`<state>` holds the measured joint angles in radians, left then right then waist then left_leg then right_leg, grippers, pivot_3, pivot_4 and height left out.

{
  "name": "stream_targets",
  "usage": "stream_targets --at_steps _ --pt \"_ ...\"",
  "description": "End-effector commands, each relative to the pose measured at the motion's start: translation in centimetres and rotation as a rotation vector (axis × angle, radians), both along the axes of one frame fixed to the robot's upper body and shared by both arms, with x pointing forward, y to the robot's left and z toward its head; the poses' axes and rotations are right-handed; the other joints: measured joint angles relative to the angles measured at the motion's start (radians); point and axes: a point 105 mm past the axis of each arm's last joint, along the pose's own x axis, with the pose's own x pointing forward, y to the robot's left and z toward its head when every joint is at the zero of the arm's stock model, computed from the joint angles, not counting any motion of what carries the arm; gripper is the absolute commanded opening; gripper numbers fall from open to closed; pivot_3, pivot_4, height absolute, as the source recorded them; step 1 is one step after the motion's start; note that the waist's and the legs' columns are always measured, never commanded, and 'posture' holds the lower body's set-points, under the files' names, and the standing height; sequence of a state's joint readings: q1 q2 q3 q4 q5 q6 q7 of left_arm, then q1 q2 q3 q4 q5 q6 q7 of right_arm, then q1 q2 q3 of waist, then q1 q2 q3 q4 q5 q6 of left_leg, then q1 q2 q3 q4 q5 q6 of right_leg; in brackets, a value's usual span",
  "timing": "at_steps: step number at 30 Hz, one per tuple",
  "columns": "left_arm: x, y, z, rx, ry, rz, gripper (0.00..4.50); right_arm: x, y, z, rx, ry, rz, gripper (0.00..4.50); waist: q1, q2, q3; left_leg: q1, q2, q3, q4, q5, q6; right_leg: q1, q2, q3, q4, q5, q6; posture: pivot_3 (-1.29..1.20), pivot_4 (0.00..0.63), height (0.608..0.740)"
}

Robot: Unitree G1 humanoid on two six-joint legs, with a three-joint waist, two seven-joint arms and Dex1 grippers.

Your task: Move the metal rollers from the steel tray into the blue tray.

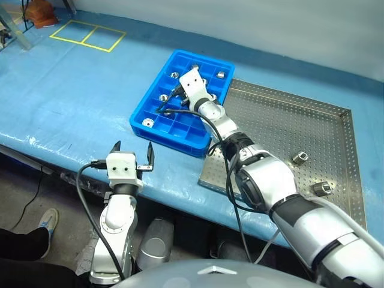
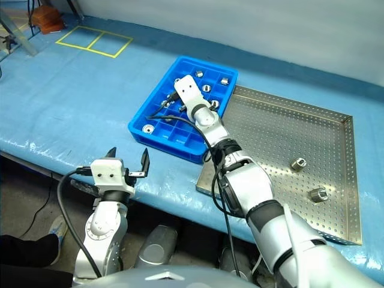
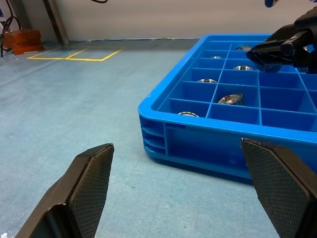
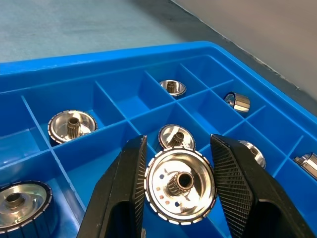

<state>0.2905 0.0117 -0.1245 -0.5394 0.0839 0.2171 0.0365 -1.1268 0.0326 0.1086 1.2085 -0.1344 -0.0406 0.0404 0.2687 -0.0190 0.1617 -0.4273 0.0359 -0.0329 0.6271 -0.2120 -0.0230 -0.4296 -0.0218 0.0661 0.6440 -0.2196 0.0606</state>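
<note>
The right gripper [image 4: 178,191] is pinching one metal roller [image 4: 180,185] between its two black fingers [image 4: 122,191], the roller's flat face with the dark centre hole turned toward the wrist camera. It hangs over the blue tray [image 1: 155,97], above the compartments in the middle of the grid and a little toward the tray's far edge. The step in hand, as I judge it, is the placing of this roller in a free compartment.

To do it well, the roller should be brought over the middle of one empty cell — not above a dividing wall, because a roller that lands on a wall may tip into a cell that is already taken. Several cells around already hold rollers [image 4: 72,126], so an empty one must be chosen first. Then lower until the roller is inside the walls, and only then open the fingers.

The left gripper [image 1: 132,156] hangs with its fingers spread wide, holding nothing, beside the near corner of the blue tray.

On the steel tray [image 2: 282,126], two rollers [image 2: 298,163] lie near its right edge — they are still to be moved.
</note>
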Motion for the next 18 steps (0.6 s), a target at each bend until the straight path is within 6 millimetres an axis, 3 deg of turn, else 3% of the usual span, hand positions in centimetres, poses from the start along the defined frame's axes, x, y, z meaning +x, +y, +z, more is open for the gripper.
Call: stream_targets --at_steps 1,3,4,9,11,14,18 --pt "0.1 -0.2 1.5 0.006 -0.053 -0.013 4.50 0.1 0.1 0.2 -0.006 0.030 0.020 1.65 -0.001 0.000 0.000 0.000 0.000 0.000 0.000 0.000 0.000 0.000 0.000 0.000 0.000 0.000 0.000 0.45 0.150 0.740" --pt "0.2 -0.2 1.5 0.007 -0.054 -0.016 4.50 -0.2 0.3 -0.6 0.018 0.075 0.036 1.65 -0.002 0.000 0.000 0.000 0.000 0.000 0.000 0.000 0.000 0.000 0.000 0.000 0.000 0.000 0.000 0.45 0.150 0.740" --pt "0.2 -0.2 1.5 0.007 -0.054 -0.018 4.50 -0.3 0.4 -0.9 0.034 0.089 0.042 2.38 -0.002 0.000 0.000 0.000 0.000 0.000 0.000 0.000 0.000 0.000 0.000 0.000 0.000 0.000 0.000 0.45 0.150 0.740" --pt "0.3 -0.2 1.5 0.009 -0.052 -0.024 4.50 -0.4 0.4 -0.6 0.094 0.088 0.061 3.90 -0.005 0.000 0.000 0.000 0.000 0.000 0.000 0.000 0.000 0.000 0.000 0.000 0.000 0.000 0.000 0.43 0.150 0.740" --pt "0.5 -0.2 1.5 0.010 -0.055 -0.032 4.50 -0.4 0.4 0.1 0.139 0.066 0.077 3.90 -0.006 0.000 0.000 0.001 0.000 0.000 0.001 0.000 0.000 0.001 0.000 0.000 0.001 0.000 0.000 0.40 0.150 0.740" --pt "1.5 -1.3 2.0 0.000 -0.076 -0.097 4.50 -0.6 -1.2 2.3 0.259 -0.014 0.098 3.90 -0.009 0.001 0.000 0.000 0.000 0.000 0.001 0.001 -0.001 0.001 0.000 0.000 0.000 0.001 0.001 0.33 0.150 0.740" --pt "3.0 -3.7 2.5 -0.013 -0.100 -0.229 4.50 -2.2 -6.2 3.7 0.304 -0.073 0.035 3.90 -0.020 0.002 0.000 -0.001 -0.001 -0.001 0.005 0.001 -0.001 0.002 0.000 0.000 -0.001 0.002 0.003 0.21 0.150 0.740"
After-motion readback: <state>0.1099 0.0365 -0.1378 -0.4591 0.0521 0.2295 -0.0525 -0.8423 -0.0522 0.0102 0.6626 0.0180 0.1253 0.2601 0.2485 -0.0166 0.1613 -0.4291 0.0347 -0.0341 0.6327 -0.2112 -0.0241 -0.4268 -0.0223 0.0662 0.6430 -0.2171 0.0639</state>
